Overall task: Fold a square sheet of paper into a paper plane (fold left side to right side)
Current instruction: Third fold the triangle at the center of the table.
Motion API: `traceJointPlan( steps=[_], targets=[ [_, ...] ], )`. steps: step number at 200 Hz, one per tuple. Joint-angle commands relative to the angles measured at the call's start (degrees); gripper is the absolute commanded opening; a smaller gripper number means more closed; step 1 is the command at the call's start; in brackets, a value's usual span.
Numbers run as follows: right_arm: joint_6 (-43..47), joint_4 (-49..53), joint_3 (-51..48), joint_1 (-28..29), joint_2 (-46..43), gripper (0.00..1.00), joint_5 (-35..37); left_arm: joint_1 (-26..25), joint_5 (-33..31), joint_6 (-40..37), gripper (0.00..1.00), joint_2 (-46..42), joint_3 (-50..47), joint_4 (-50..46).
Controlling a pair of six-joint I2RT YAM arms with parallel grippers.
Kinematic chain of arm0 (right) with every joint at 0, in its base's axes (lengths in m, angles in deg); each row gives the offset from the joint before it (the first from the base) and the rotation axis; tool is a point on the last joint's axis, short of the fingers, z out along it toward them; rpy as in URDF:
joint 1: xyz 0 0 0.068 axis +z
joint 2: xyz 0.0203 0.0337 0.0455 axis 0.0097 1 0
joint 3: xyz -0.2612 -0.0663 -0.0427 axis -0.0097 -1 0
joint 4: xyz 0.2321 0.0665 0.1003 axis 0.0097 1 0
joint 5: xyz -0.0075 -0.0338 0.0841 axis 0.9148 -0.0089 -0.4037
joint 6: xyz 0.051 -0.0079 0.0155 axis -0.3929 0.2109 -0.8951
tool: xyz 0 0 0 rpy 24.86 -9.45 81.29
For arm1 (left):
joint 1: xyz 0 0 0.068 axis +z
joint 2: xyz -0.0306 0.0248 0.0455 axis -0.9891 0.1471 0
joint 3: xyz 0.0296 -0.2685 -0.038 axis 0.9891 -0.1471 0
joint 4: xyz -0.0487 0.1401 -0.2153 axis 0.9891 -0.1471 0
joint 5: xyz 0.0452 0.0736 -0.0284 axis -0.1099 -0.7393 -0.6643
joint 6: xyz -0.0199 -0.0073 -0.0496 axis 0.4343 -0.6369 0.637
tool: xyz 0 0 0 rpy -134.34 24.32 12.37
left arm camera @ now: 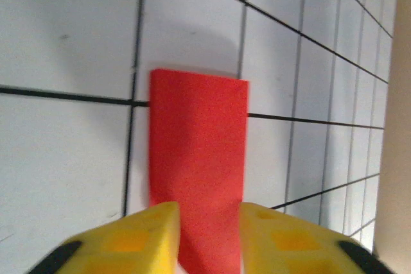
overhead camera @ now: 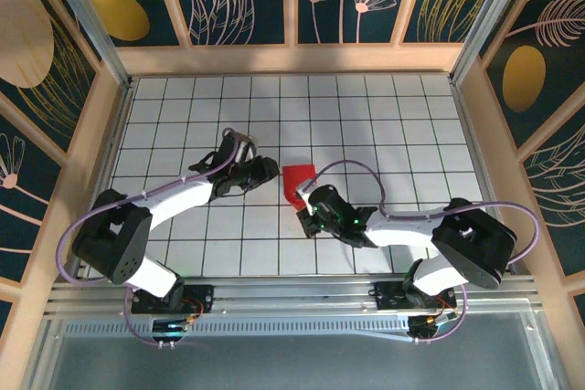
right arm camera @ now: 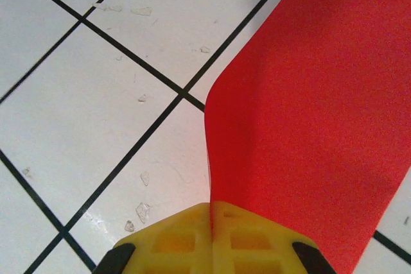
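Right gripper [right arm camera: 210,216] is pinched tight on the sheet of paper [right arm camera: 308,126] at its 6 o'clock edge. Left gripper [left arm camera: 209,232], narrowly parted, sits at its 9 o'clock edge. Bare table [overhead camera: 366,107] tiles run toward 12 o'clock.

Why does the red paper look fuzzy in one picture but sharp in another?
Left wrist view: the red paper has soft, smeared edges, and the left gripper looks blurry too, perhaps from movement. Right wrist view: the paper's edge is crisp, and the white tile shines with glare beside the right gripper.
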Motion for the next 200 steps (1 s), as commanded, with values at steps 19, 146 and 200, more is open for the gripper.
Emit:
traceJointPlan(
  steps=[19, 146, 200],
  targets=[
    [-3.1, -3.9, -2.5, -3.3, -2.0, 0.00, -9.6, -0.6, 6.7, -5.9, 0.17, 7.9, 6.4, 0.7],
    [-4.8, -4.7, -2.8, -6.6, -0.2, 0.00, -15.4, -4.1, 3.1, -14.2, 0.04, 27.7, 19.5, -8.8],
    [-7.1, -3.4, -2.2, -8.7, 2.7, 0.00, -16.7, -4.5, 0.2, -15.0, 0.02, 29.5, 18.4, -10.1]
  ],
)
